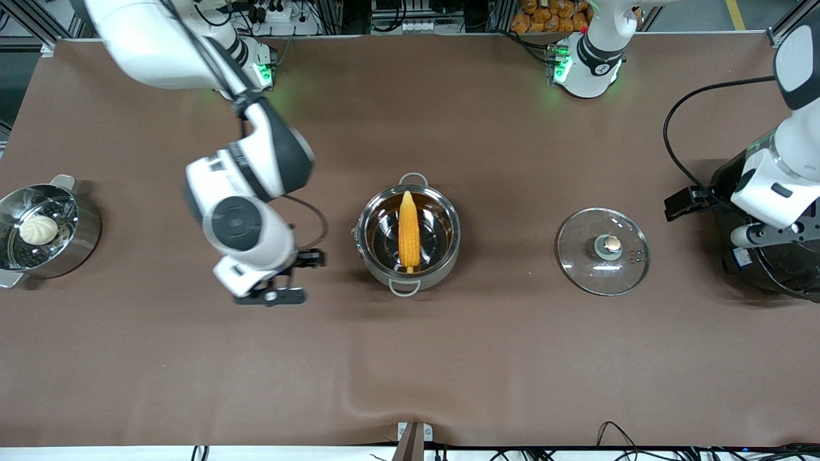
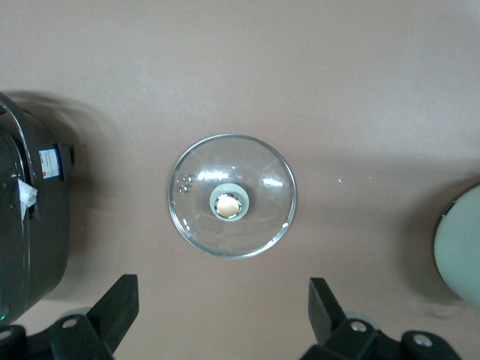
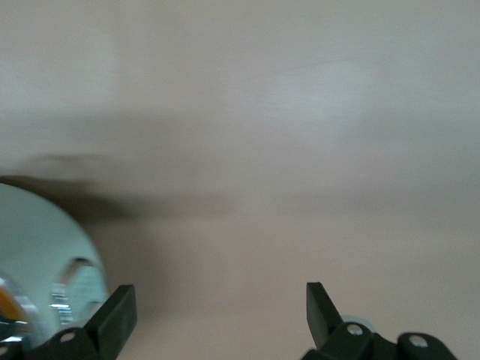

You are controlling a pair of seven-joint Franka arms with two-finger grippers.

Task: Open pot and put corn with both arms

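Robotics lab, not a kitchen.
You see a brown cloth-covered surface [image 1: 448,358], aluminium framing [image 1: 38,22] and power strips [image 1: 272,13] along its edge, cables [image 1: 615,432] trailing, green-lit arm bases [image 1: 580,67].

Rice cooker [image 1: 769,256]: we see it partly hidden under the left arm, cut by the edge.
Pot [image 3: 37,285]: blurred, cropped in our right wrist view.

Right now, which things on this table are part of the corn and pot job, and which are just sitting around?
Part of the job:
pot, open
corn, lying in the pot
glass lid, on the table beside the pot
left gripper, open
right gripper, open

Just lying about:
steamer pot with white bun
black rice cooker
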